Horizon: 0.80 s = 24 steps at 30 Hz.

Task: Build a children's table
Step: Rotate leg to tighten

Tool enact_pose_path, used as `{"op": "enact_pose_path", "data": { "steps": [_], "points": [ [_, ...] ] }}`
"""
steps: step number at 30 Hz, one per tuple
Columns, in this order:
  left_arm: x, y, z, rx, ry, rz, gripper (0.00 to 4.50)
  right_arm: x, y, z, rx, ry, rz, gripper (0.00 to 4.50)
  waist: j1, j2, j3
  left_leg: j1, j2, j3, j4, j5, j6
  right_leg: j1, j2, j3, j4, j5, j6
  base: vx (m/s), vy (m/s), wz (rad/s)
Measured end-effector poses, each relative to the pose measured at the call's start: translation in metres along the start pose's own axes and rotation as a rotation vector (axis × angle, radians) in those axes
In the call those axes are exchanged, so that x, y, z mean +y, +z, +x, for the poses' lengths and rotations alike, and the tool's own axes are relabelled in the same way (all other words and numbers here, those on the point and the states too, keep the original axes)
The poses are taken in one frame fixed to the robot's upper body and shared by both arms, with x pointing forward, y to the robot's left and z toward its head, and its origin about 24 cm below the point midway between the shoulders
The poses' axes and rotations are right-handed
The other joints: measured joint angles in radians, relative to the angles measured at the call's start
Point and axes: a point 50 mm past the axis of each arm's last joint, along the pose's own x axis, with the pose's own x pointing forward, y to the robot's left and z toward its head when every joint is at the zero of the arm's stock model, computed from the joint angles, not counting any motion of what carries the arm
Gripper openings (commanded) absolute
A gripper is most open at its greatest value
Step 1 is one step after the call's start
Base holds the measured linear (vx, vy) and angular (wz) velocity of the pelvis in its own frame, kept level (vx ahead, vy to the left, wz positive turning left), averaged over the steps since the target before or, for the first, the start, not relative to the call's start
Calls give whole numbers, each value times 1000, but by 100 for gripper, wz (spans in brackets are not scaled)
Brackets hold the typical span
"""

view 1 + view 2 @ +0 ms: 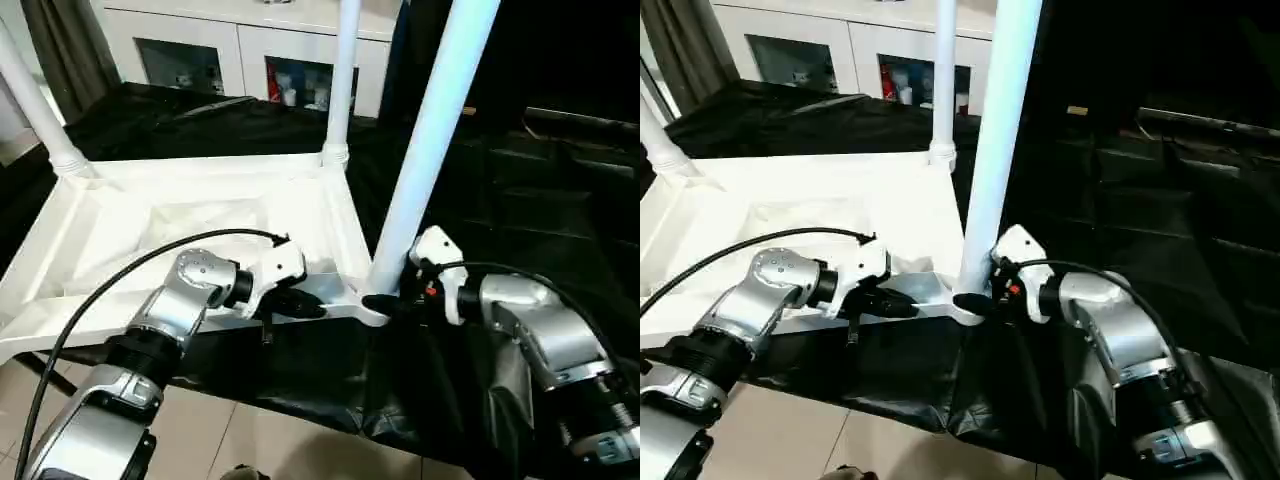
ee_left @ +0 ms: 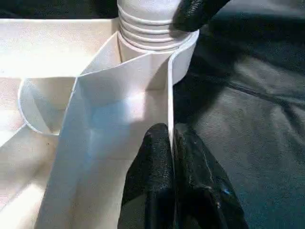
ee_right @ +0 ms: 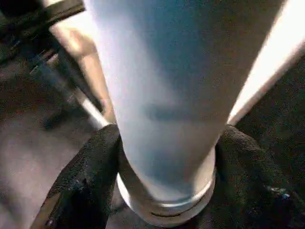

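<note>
The table top (image 1: 210, 235) lies ribs-up at centre left. The near leg (image 1: 425, 150) stands in its lower-centre corner socket, clasped by the right gripper (image 1: 385, 303); the left gripper (image 2: 172, 143) pinches the rim. Twist squarely, keeping the leg upright.

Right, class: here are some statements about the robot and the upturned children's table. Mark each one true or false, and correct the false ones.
1. The right gripper has its fingers on either side of the near-corner leg, just above its base. True.
2. The left gripper holds a loose leg. False: it is closed on the thin rim wall of the table top.
3. The table top lies with its underside up. True.
4. No legs stand in the far corners. False: the far-right leg and the far-left leg stand in theirs.
5. The white cabinet has solid wooden doors. False: its doors are glass.
</note>
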Motion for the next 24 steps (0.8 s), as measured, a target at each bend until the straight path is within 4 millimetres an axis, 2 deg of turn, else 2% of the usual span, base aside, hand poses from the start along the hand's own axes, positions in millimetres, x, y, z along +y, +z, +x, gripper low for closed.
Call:
{"op": "enact_pose_path", "data": {
  "steps": [4,10,19,20,22,24],
  "points": [
    [10,10,18,10,106,-30,0,-1,-1,15,-66,-256,138,265,-7,-3,1,2,-1,0,0,0,0,1,0,1,-1,-1,2,0,0,0],
    [14,25,48,18,221,-85,0,-5,0,31,-85,-517,197,265,2,-3,0,3,-3,0,0,0,0,5,-1,3,-3,-2,4,0,0,0],
    [14,26,51,14,243,-90,0,-9,0,34,-95,-540,182,265,1,-1,0,3,-3,-1,0,0,0,5,-1,3,-4,-2,4,0,0,0],
    [15,26,51,13,242,-87,0,-9,0,34,-99,-535,182,334,1,-1,0,3,-3,-1,0,0,0,5,-1,3,-4,-2,4,0,0,0],
    [15,25,51,9,242,-78,0,-9,0,34,-106,-521,179,340,1,-1,0,3,-3,-1,0,0,0,5,-1,2,-4,-2,4,0,0,0],
    [15,25,49,7,237,-71,0,-10,0,31,-106,-497,164,369,1,0,0,3,-3,-1,0,0,0,5,-1,3,-4,-2,4,0,0,0]
  ]
}}
